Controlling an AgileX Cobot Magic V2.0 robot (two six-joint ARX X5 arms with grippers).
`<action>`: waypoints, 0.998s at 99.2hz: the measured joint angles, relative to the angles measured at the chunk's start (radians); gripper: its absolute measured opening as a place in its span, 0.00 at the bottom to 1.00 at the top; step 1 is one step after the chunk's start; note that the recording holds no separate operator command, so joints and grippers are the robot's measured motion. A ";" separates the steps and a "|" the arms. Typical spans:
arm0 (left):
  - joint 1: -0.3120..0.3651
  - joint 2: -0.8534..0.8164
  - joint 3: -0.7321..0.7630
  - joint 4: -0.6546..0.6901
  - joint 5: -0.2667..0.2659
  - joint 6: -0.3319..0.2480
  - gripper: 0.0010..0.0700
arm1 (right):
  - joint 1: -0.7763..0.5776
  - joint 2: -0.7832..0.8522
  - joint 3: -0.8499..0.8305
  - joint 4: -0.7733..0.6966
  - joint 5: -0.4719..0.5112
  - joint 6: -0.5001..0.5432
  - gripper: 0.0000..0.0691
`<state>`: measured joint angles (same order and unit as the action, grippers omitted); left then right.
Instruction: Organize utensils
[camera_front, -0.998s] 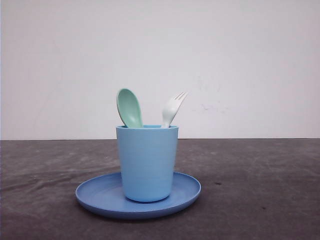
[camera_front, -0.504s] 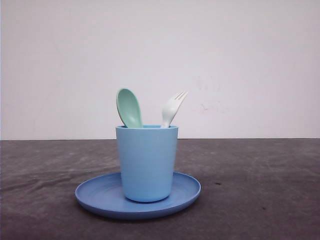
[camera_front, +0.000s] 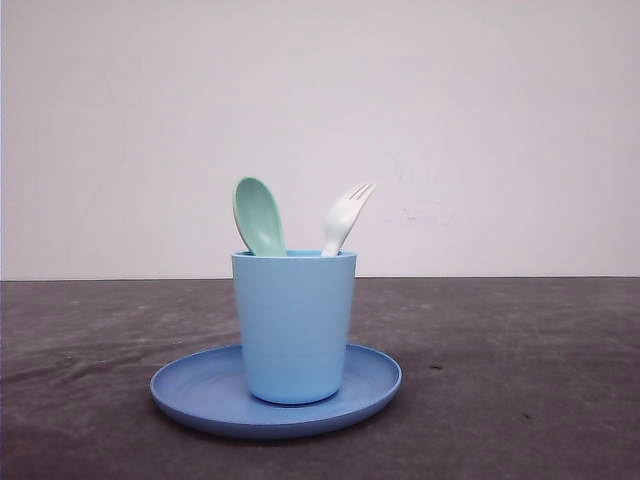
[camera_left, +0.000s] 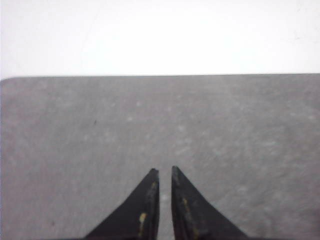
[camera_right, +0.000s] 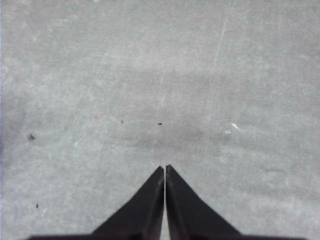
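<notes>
I see the spoon (camera_front: 258, 215) and fork (camera_front: 345, 217) standing in the cup (camera_front: 294, 325); my left hand (camera_left: 164, 171) and right hand (camera_right: 165, 168) are both closed, empty.

Plain white wall (camera_front: 320, 120), dark grey table (camera_front: 520, 380)

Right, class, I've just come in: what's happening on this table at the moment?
Nothing is being handled. A mint-green spoon and a white fork stand in a light blue cup, which sits on a round blue plate. The left claw and the right claw are both shut and empty over bare grey table.
</notes>
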<state>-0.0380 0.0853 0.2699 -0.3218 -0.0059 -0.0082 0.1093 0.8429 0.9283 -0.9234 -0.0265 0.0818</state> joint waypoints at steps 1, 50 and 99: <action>0.000 -0.004 -0.010 0.005 -0.003 -0.004 0.01 | 0.000 0.000 0.000 0.000 0.000 0.000 0.01; -0.026 -0.080 -0.238 0.137 -0.018 -0.024 0.01 | 0.000 0.000 0.000 0.000 0.000 0.000 0.01; -0.025 -0.080 -0.238 0.137 -0.018 -0.011 0.01 | 0.000 0.000 0.000 0.000 0.000 0.000 0.01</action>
<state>-0.0631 0.0055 0.0319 -0.1844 -0.0242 -0.0189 0.1093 0.8429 0.9283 -0.9230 -0.0265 0.0818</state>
